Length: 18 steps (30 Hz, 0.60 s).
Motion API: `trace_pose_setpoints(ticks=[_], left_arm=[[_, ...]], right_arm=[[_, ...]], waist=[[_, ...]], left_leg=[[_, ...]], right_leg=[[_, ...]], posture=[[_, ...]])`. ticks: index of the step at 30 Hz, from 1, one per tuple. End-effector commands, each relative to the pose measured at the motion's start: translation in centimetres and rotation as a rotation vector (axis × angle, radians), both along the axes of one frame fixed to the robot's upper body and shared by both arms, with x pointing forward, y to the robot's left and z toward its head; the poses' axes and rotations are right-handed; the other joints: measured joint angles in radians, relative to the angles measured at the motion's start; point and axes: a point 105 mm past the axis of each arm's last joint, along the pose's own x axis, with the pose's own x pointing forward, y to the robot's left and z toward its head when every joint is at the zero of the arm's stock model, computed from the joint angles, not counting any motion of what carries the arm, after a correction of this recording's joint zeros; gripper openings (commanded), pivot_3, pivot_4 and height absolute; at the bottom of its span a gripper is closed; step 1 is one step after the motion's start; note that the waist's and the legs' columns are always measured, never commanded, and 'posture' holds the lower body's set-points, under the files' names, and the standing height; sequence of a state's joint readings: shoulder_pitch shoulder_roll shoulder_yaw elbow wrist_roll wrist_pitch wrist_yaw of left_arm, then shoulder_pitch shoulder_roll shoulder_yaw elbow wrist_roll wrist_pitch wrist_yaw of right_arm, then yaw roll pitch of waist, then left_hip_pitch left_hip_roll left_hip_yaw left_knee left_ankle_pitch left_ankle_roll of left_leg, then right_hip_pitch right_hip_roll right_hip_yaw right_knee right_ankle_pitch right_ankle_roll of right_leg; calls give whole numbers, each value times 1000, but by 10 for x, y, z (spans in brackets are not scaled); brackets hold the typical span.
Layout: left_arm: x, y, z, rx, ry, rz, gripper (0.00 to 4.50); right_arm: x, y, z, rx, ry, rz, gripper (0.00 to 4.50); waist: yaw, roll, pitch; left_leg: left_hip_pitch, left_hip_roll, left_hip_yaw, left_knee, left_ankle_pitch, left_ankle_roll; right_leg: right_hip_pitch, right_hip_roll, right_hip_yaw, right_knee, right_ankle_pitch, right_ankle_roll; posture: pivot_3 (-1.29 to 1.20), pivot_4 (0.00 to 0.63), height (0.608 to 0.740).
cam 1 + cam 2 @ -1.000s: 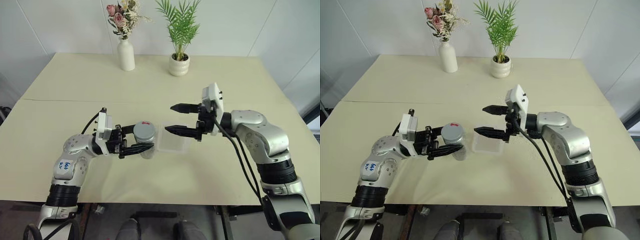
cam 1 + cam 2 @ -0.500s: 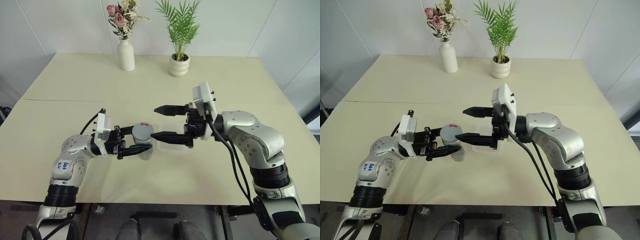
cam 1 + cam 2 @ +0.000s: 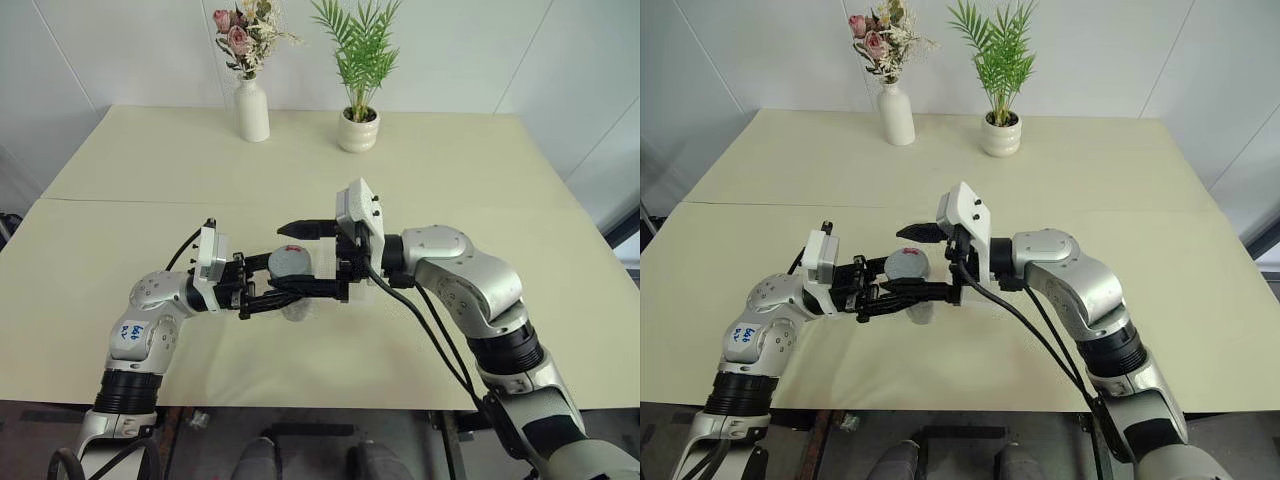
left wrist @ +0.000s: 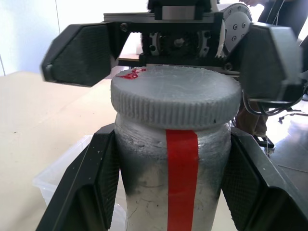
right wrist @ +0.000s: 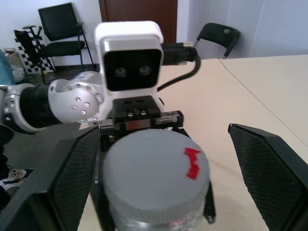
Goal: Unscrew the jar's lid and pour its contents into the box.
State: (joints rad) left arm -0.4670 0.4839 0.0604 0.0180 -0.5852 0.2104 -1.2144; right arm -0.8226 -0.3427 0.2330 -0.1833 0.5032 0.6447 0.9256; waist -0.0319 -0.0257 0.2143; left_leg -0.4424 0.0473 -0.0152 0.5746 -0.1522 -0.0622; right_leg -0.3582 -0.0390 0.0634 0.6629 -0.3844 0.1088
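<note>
The lid (image 4: 175, 101) looks matt grey with a ribbed rim; the jar (image 4: 173, 178) is frosted; the desk (image 3: 450, 170) is smooth and matt.

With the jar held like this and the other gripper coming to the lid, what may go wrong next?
1. The right gripper stands open around the lid with a gap on each side; closing off-centre, it may slip on the ribbed edge.
2. The left gripper holds the jar only by its body, so twisting the lid may turn the whole jar.
3. The jar is lifted beside the box; a sudden release may spill contents onto the table.
</note>
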Motion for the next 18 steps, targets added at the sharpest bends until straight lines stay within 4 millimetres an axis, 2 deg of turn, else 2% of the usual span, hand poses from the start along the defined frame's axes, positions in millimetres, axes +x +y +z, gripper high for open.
trace_pose_setpoints(ticks=[1,18], left_arm=[[-4,-3,11,-17,-44,-21,2514],[-5,-2,10,-13,-39,-19,2514]], right_arm=[[0,3,12,23,-56,6,4451],[2,-12,11,15,-33,-9,4451]], waist=[[0,0,0],[0,0,0]], left_leg=[[0,0,0,0,0,0],[0,0,0,0,0,0]], right_leg=[[0,0,0,0,0,0],[0,0,0,0,0,0]], posture=[[0,150,740],[0,150,740]])
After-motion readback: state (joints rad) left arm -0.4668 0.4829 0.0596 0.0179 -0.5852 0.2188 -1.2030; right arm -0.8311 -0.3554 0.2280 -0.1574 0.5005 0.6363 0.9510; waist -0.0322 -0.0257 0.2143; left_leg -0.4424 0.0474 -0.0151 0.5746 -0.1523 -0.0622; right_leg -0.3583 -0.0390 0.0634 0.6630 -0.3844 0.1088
